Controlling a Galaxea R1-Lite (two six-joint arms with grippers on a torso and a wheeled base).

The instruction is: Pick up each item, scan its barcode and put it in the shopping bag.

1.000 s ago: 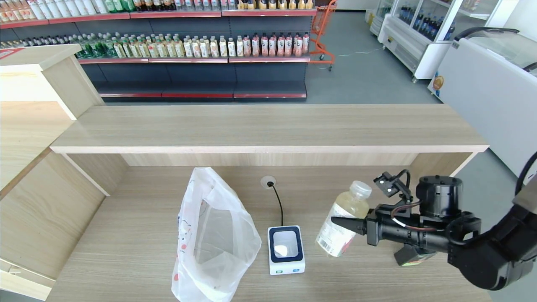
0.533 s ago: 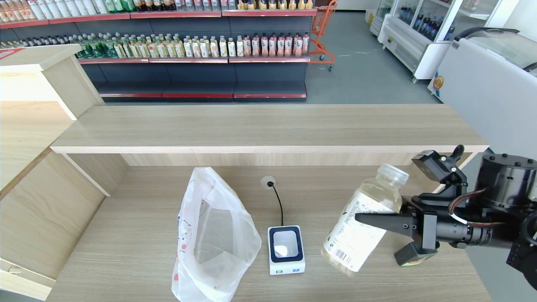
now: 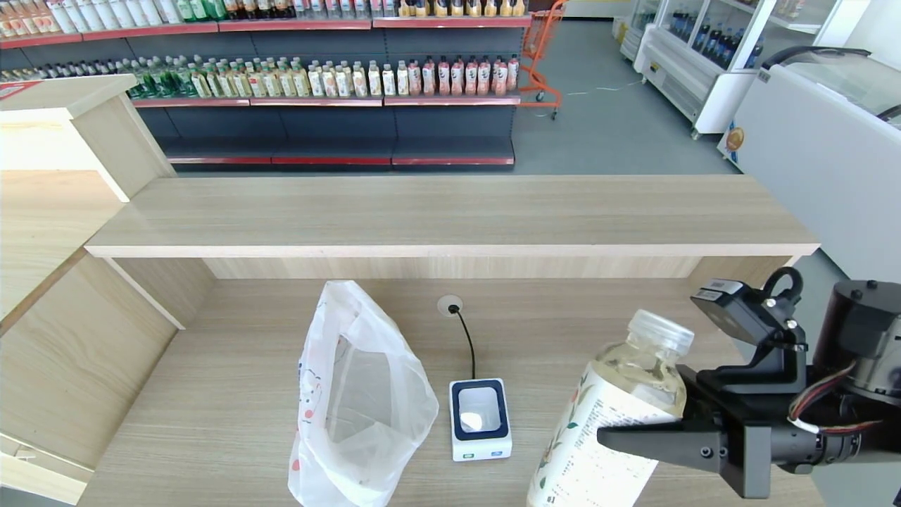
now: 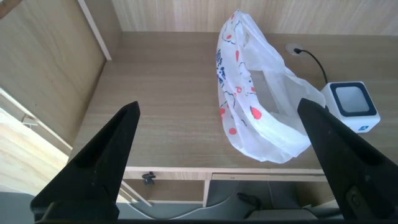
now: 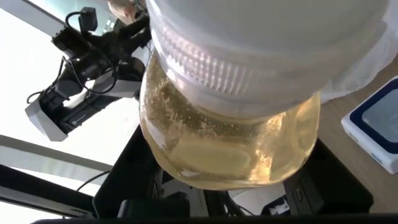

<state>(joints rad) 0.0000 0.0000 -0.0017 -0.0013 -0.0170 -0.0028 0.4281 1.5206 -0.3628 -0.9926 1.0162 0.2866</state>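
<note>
Across the front of the scene runs a pale wood-grain worktop [image 3: 211, 394], with a raised ledge of the same wood along its far side. On it, left of centre, stands the shopping bag [image 3: 359, 401] [image 4: 255, 106], thin white translucent plastic with small red marks, its mouth gaping upward and its body slumped toward the near edge.

At the near right the right gripper [image 3: 619, 433] has its jaws clamped on the bottle [image 3: 598, 408] [image 5: 230, 124], one dark finger lying across the label. The bottle is clear plastic with pale yellowish liquid, a white cap and a white printed label (a leafy pattern runs down one side). It is held tilted in the air above the worktop, cap up and away, base toward the near edge, to the right of the scanner and apart from it.

The left gripper [image 4: 219, 107] is held back off the near side of the worktop, jaws spread wide and holding nothing, the bag lying ahead beyond its fingers.

Just right of the bag sits the scanner [image 3: 480, 419] [image 4: 353, 106], a small white box with a dark-framed window facing up. A black cable [image 3: 467, 345] runs from its far side to a round grommet [image 3: 450, 305] in the worktop.
</note>
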